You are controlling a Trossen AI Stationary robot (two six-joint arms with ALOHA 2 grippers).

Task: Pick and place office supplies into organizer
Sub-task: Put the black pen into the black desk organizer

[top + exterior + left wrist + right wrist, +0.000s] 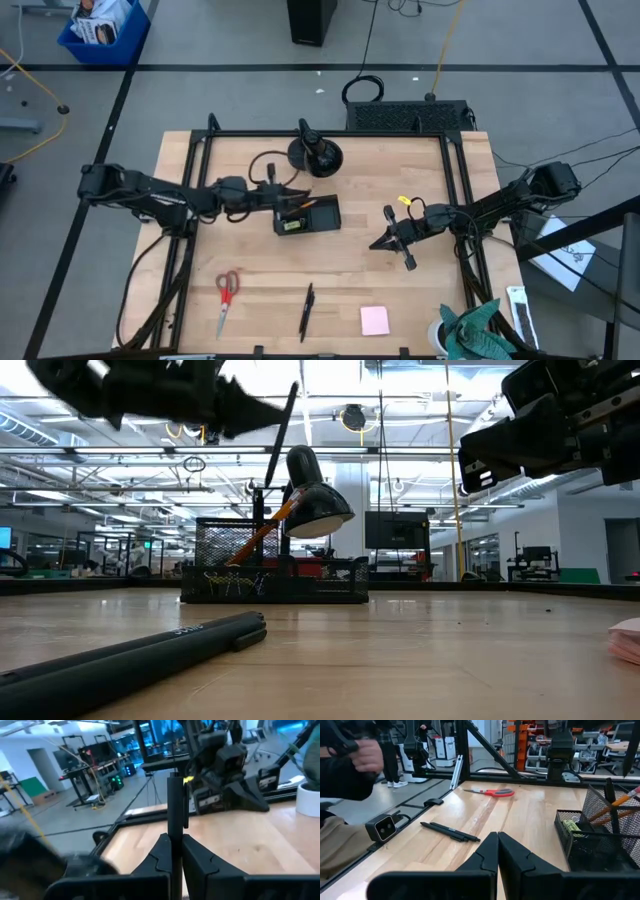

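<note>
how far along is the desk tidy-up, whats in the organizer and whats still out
Partly done. The organizer already holds an orange pencil and a yellowish item. In hand: the left gripper is shut on a black pen above the organizer. Still out on the table: red-handled scissors, black pens and the pink sticky-note pad. The right gripper waits empty.

Robotics lab – rows of workstations [520, 565], monitors [395, 530].

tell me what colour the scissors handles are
Red; the scissors show best in the right wrist view.
</note>
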